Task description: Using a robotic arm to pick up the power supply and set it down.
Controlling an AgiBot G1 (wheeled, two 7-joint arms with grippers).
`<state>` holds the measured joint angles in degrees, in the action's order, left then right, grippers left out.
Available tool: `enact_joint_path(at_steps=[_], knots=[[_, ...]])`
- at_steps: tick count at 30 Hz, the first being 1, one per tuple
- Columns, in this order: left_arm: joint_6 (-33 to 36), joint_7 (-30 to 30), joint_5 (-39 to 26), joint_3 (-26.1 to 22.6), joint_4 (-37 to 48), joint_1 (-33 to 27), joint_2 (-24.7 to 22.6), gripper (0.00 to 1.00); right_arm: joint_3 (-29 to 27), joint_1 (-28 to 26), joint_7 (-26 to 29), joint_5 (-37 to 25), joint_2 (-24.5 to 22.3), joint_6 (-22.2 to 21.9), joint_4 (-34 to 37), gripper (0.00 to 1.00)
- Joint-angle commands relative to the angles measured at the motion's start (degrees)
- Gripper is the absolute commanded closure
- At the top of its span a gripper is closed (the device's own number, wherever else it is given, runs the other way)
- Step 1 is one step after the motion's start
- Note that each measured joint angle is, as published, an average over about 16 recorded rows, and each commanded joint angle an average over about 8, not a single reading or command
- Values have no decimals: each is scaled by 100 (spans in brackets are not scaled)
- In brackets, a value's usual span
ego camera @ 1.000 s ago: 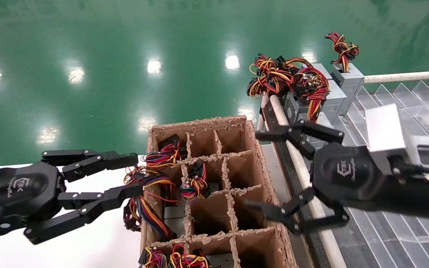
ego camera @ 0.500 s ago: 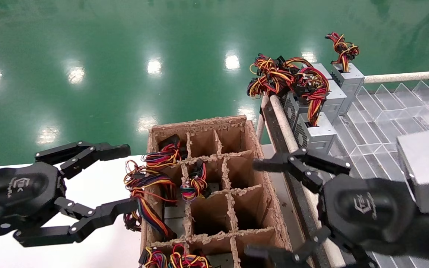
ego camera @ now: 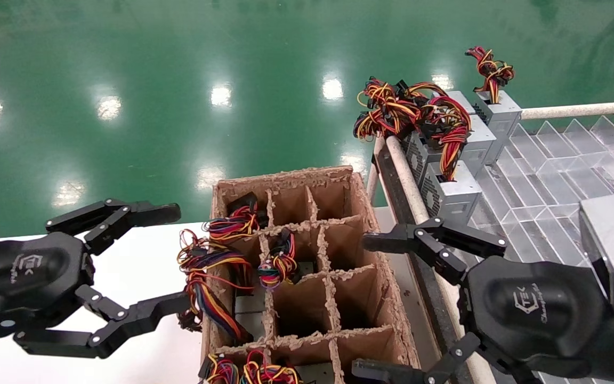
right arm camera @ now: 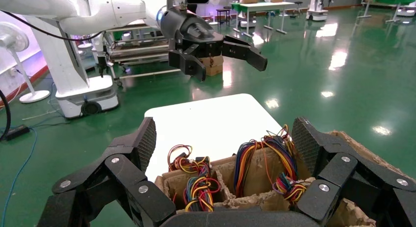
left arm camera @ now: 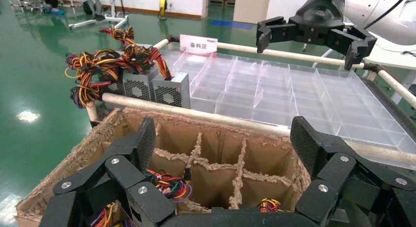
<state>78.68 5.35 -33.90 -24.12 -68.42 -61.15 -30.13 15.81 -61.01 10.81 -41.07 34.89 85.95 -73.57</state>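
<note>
The power supply [ego camera: 452, 193], a grey metal box with a vented side and red, orange and yellow wires, stands in the clear divided tray [ego camera: 547, 176] beside others of its kind; the left wrist view shows it too [left arm camera: 170, 89]. The robotic arm's gripper, my right gripper [ego camera: 365, 305], hangs open and empty over the right rim of the cardboard crate [ego camera: 307, 256], apart from the power supply. Its own view shows its open jaws [right arm camera: 223, 138] above wire bundles in the crate. My left gripper [ego camera: 175, 258] is open at the crate's left side.
The crate's cells [left arm camera: 216, 158] hold units with multicoloured wires including blue and purple [ego camera: 216, 266]. A white rail [ego camera: 408, 176] runs between crate and tray. The crate stands on a white table [ego camera: 126, 266], with green floor beyond. A label card [left arm camera: 198, 43] stands at the tray's far edge.
My right gripper has drawn back from the power supplies on the tray toward me and higher, staying open. My left gripper's fingers have spread wider.
</note>
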Motion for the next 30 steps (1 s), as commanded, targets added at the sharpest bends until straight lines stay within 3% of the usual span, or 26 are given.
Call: enact_joint_path(at_steps=[1, 30], knots=[[0, 0, 0, 0, 0, 0, 0, 0, 2, -11, 0, -17, 2, -5, 0, 0], [0, 0, 0, 0, 0, 0, 0, 0, 20, -56, -6, -82, 13, -28, 1, 0]])
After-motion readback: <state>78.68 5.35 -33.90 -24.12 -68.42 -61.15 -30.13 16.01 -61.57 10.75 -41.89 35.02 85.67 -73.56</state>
